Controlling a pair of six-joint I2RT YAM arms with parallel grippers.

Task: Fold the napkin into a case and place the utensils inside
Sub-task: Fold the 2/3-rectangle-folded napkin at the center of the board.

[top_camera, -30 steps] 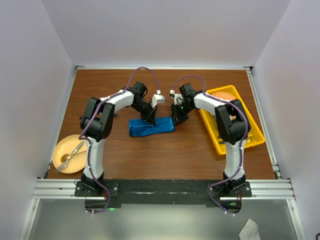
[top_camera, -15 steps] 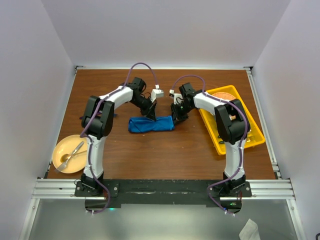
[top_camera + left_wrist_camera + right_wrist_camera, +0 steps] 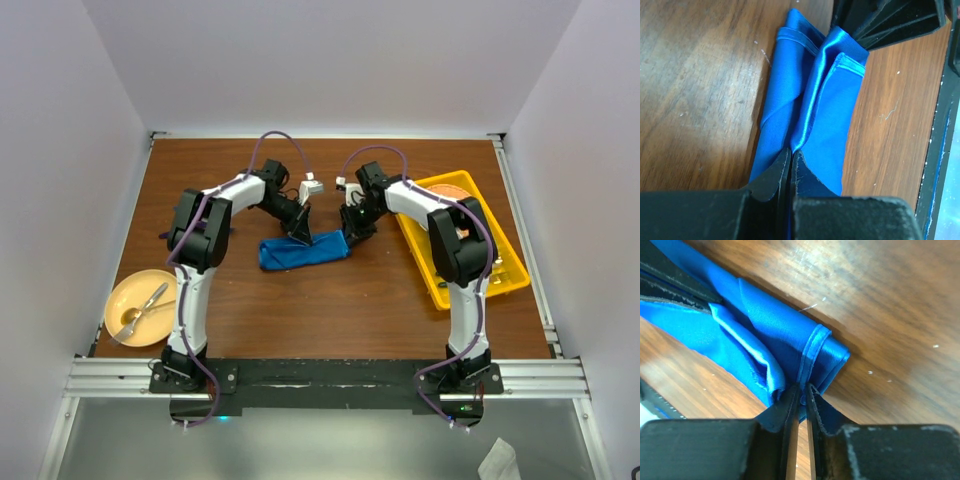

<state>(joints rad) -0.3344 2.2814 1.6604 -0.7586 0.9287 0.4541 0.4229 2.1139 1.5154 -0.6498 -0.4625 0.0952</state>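
Napkin (image 3: 302, 251) of bright blue, smooth, slightly shiny cloth lies bunched into a narrow oblong strip near the middle of the brown wooden surface (image 3: 330, 300), running left to right with its right end tilted a little toward the far side. In the wrist views its hemmed edges and loose folds overlap unevenly.

The left end effector (image 3: 791, 152) is pressed together on a raised ridge of the napkin near the strip's middle. The right end effector (image 3: 801, 387) meets the hemmed right-hand corner. Its fingers stand only a thin slit apart with blue cloth at their tips, and I cannot tell whether they pinch it.

Plain pale walls (image 3: 330, 60) close in the surface on 3 sides: left, far and right. A rectangular yellow plastic tray (image 3: 505, 275) sits along the right edge, with something round and orange at its far end. A round pale yellow plate (image 3: 118, 290) rests at the near left corner, carrying a gold metal spoon and fork (image 3: 150, 300). The 2 arms rise from a black plate on a metal rail at the near edge.
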